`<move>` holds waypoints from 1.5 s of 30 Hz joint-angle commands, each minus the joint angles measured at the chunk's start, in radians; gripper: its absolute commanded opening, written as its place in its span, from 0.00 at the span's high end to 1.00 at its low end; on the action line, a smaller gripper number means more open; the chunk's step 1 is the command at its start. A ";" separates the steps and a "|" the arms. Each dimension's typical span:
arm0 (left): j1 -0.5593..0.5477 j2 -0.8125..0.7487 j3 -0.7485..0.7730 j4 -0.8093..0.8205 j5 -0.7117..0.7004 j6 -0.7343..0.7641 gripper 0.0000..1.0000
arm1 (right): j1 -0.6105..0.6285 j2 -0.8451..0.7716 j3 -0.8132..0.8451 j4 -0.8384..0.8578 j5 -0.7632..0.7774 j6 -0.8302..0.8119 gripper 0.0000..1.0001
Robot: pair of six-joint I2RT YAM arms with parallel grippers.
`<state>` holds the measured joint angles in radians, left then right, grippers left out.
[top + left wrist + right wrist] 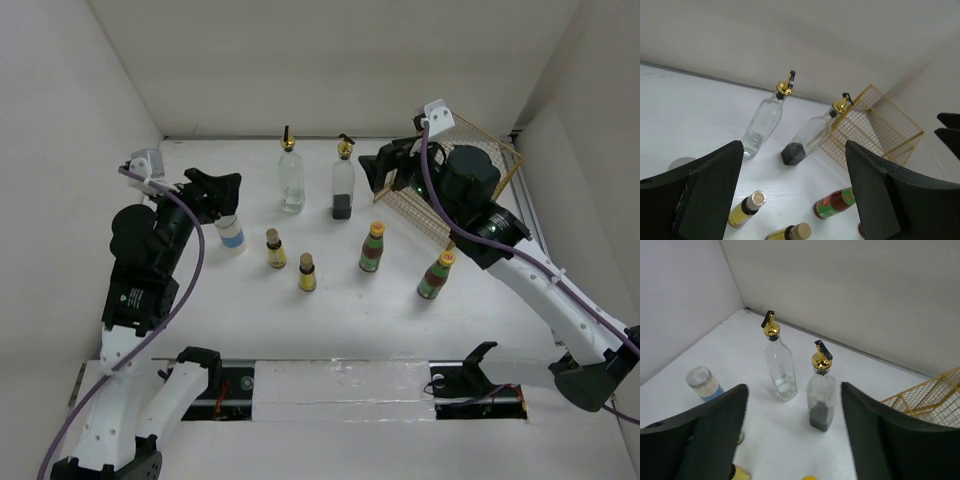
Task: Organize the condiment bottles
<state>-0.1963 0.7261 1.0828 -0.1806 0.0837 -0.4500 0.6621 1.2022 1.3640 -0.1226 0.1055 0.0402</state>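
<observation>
My left fingers [705, 195] are spread apart, up off the worktop [330, 330], just behind the white blue-banded bottle [231, 236]. They don't touch it. My right fingers [705, 440] are spread apart too, in the air just right of the dark-bottomed glass bottle [343, 186]. The gold wire basket [500, 152] sits behind my right arm at the back right.

All seven bottles stand upright on the worktop, apart from each other.
- **Back row:** the clear glass bottle [291, 178] has a gold pourer and a little liquid at the bottom. The dark-bottomed glass bottle is beside it on the right, same pourer.
- **Middle:** a small yellow bottle [275, 250] with a brown cap. A second small yellow bottle [307, 273] is nearer me and to its right.
- **Further right:** a green-red-labelled bottle [373, 248] with a yellow cap, in front of the dark-bottomed one. A second green-red-labelled bottle [436, 275] is further right, in front of the basket.
- **Far left:** the white blue-banded bottle.
</observation>
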 commanded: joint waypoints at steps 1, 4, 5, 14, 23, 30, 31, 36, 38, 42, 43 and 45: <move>-0.005 0.022 -0.026 0.063 0.108 0.004 0.21 | 0.005 -0.041 -0.041 0.037 0.031 0.017 0.25; -0.005 0.022 -0.038 0.075 0.120 0.013 0.36 | 0.005 -0.052 -0.081 0.057 0.054 0.017 0.72; -0.005 0.022 -0.038 0.075 0.120 0.013 0.56 | 0.005 -0.052 -0.092 0.057 0.068 0.017 0.94; -0.005 0.044 -0.170 0.122 0.067 -0.019 0.68 | 0.005 0.051 -0.126 0.075 -0.009 0.017 0.20; -0.005 0.147 -0.107 0.053 -0.012 0.050 0.56 | -0.053 0.282 -0.072 0.195 -0.090 0.035 0.17; -0.005 0.184 -0.089 0.050 -0.012 0.050 0.56 | -0.131 0.456 0.046 0.304 -0.193 0.026 0.24; -0.005 0.184 -0.089 0.050 -0.012 0.050 0.56 | -0.131 0.470 0.055 0.317 -0.207 0.026 0.26; -0.014 0.193 -0.100 0.069 0.007 0.050 0.56 | -0.140 0.513 0.076 0.340 -0.216 0.026 0.27; -0.014 0.202 -0.109 0.078 0.007 0.050 0.57 | -0.140 0.525 0.089 0.340 -0.230 0.026 0.28; -0.014 0.202 -0.118 0.087 0.027 0.050 0.57 | -0.140 0.548 0.098 0.380 -0.230 0.026 0.32; -0.014 0.202 -0.118 0.087 0.027 0.050 0.57 | -0.140 0.548 0.098 0.393 -0.230 0.026 0.34; -0.014 0.211 -0.118 0.096 0.027 0.050 0.58 | -0.140 0.559 0.098 0.411 -0.221 0.026 0.40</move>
<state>-0.2077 0.9340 0.9527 -0.1436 0.0952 -0.4152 0.5240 1.7504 1.4151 0.1875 -0.1032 0.0647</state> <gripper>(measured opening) 0.423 0.610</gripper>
